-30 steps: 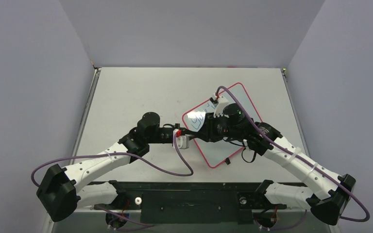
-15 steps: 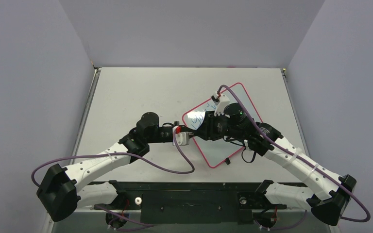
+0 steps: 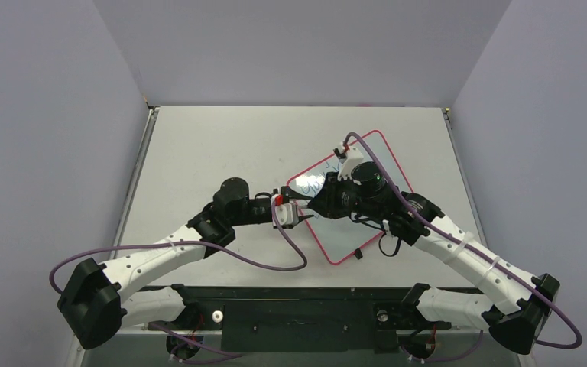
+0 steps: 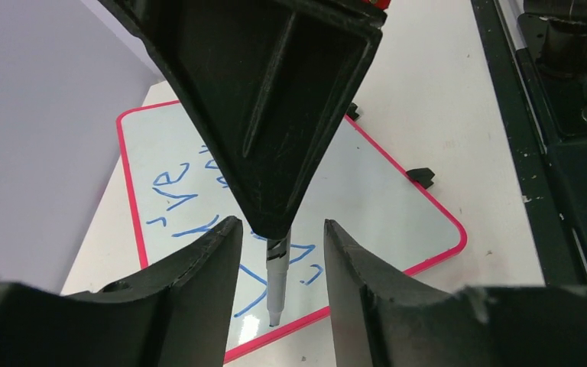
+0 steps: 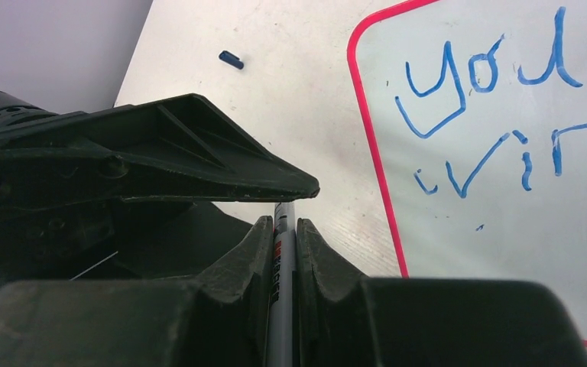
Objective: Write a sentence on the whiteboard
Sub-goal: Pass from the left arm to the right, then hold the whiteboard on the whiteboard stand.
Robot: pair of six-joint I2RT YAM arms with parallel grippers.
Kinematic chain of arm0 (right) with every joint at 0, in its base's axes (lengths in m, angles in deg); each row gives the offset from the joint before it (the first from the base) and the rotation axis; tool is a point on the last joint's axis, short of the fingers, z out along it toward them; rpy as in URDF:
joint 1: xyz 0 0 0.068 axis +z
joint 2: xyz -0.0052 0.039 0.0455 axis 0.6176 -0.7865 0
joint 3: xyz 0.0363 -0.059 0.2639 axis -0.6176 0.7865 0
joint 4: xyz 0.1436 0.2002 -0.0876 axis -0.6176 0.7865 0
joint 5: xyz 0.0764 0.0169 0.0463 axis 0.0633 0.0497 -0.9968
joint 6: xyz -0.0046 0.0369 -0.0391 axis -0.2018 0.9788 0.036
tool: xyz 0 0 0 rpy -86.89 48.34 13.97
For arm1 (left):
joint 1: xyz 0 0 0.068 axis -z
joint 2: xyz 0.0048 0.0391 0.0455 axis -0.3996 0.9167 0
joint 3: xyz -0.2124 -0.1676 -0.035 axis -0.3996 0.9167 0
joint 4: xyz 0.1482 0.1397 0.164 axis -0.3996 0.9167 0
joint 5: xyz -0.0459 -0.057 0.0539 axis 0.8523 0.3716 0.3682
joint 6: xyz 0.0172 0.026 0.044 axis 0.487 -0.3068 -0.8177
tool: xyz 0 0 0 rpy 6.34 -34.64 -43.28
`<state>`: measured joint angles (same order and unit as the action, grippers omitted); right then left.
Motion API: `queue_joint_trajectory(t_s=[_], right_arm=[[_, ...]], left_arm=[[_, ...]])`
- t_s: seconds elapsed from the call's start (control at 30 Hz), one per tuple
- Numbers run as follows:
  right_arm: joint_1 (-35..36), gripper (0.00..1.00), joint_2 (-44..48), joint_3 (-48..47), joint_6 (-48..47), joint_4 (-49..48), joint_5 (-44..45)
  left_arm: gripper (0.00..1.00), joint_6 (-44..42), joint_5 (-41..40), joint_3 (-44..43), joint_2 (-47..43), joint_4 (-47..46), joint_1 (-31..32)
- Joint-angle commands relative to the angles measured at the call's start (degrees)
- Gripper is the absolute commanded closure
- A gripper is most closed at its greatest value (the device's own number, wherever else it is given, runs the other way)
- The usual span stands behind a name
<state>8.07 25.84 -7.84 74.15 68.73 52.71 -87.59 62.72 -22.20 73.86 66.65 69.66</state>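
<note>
Pale grey table point(image 3: 199, 153) under lavender walls, both arms meeting at the whiteboard point(image 3: 342, 240) edge
Seen from above, the whiteboard lies flat at 3 o'clock of the table's middle, turned askew, with the blue sentence point(image 5: 521, 138) near its 9 o'clock corner. It looks light, stiff and glossy on small black feet point(image 4: 420, 176), so I'd expect it to skid if pushed; hold the pink-red frame, not the ink. The right gripper point(image 5: 284, 228) is clamped on a grey marker point(image 4: 275, 287); the left gripper point(image 4: 281, 225), coming from 9 o'clock, has fingers spread either side of the marker's end, apart from it. That crowding and the purple cables point(image 3: 304, 261) hamper access; a small blue piece point(image 5: 231, 59) lies at 11 o'clock of the board
</note>
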Motion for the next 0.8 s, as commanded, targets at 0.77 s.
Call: queue_joint_trajectory(t_s=[0.77], right_arm=[[-1.05, 1.00, 11.48, 10.55, -3.27, 10.01, 21.13]], left_arm=[[0.50, 40.73, 3.01, -17.38, 17.47, -0.80, -15.35]])
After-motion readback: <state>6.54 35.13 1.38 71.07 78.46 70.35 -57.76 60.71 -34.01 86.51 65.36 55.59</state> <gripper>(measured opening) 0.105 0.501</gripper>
